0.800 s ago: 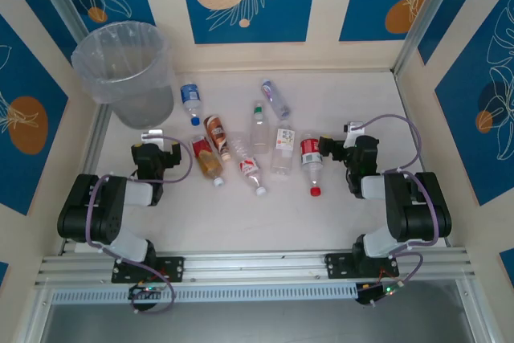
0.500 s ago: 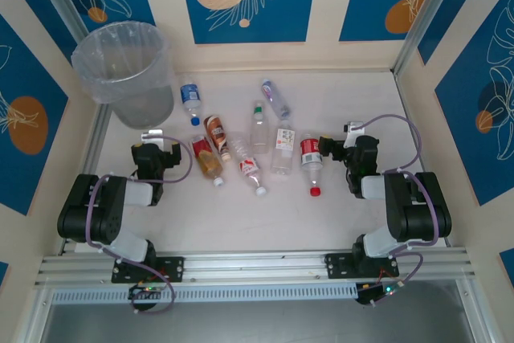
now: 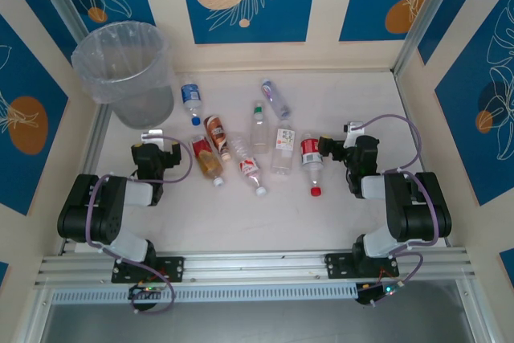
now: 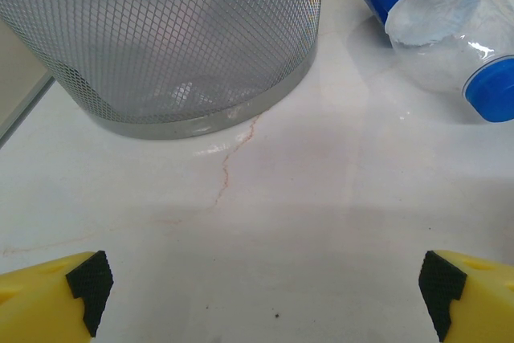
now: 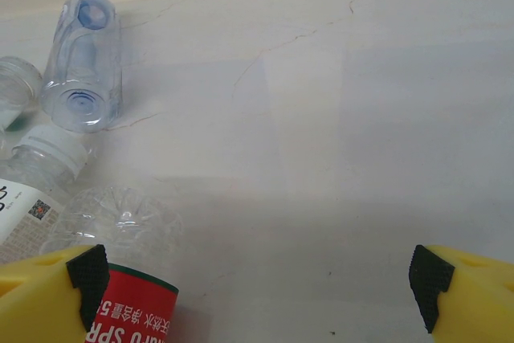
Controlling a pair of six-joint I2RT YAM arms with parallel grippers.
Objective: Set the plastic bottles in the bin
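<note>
**A:** Top view?

**B:** The bin (image 3: 146, 100) stood upright in the far-left corner of the table (image 3: 241, 222). Eight bottles (image 3: 259, 128) lay on their sides, scattered mid-table between the arms. The blue-label bottle (image 3: 190, 100) was nearest the bin, just beside it but apart. The left gripper (image 3: 154, 149) sat low, near the bin and just left of the bottle cluster. The right gripper (image 3: 351, 144) sat low, just right of the red-label bottle (image 3: 310, 158). Jaw state was hard to read from up there.

**A:** Left wrist?

**B:** The left gripper (image 4: 261, 295) had its jaws spread wide over bare table, with the fingertips (image 4: 84, 283) at the frame's bottom corners. The bin's mesh-looking wall (image 4: 161, 38) was ahead and to the left. The blue-label bottle (image 4: 430, 26) was ahead and to the right, its blue cap pointing toward the camera, well apart from the fingers.

**A:** Right wrist?

**B:** The right gripper (image 5: 257, 287) was also spread wide. The red-label bottle (image 5: 132, 307) lay against the inside of the left fingertip (image 5: 80, 279); whether they touched was unclear. The white-label bottle (image 5: 24, 206) was just left of it. The purple-label bottle (image 5: 84, 62) lay farther off, seen end-on.
</note>
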